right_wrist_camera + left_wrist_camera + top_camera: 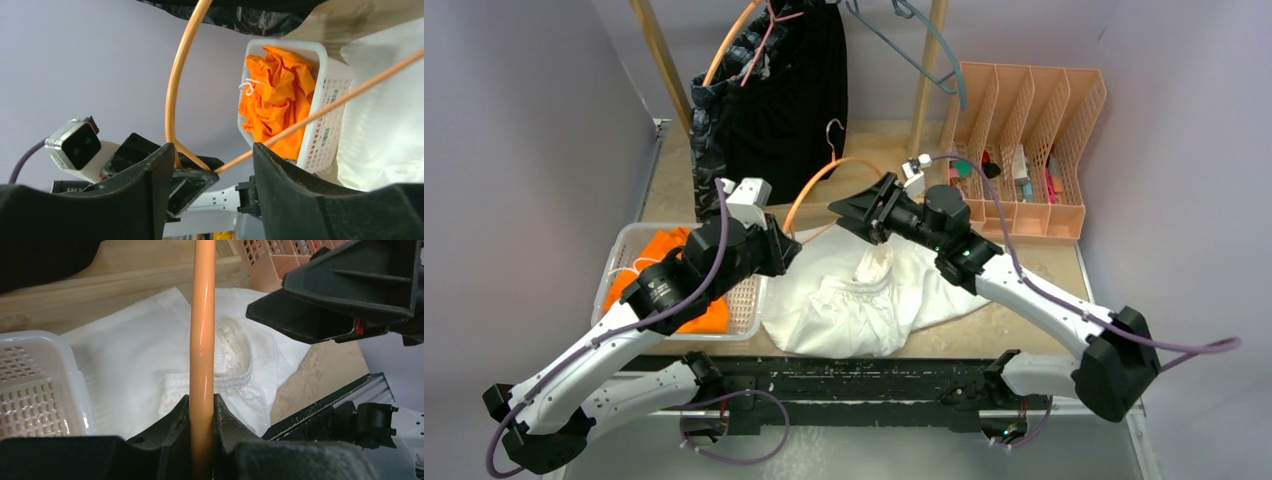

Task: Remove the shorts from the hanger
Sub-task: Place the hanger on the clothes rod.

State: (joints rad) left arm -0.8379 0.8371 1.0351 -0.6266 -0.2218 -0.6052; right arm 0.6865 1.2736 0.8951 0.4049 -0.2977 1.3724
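While the left gripper (781, 246) is pinching the orange hanger (819, 178), the right gripper (852, 214) is hovering, jaws spread, beside the hanger, high over the table (669, 175). The orange shorts (674, 250) are sitting in the basket (619, 240) under the left arm.

From the left wrist, the fingers (225, 421) are clamping the orange hanger (202, 315), with the white shorts (130, 360) lying beyond them.

From the right wrist, the jaws are standing wide and gripping nothing, and the orange hanger (175, 75) is showing beyond their gap.

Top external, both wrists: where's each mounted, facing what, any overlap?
Top external: above, behind the bases, looking down at the table; both arms, left gripper, right gripper show.
Left wrist: on the left arm, looking past its fingers, shut on the orange hanger, to the white shorts.
Right wrist: looks between its open fingers at the orange shorts in the basket.
Both wrist views share the hanger.
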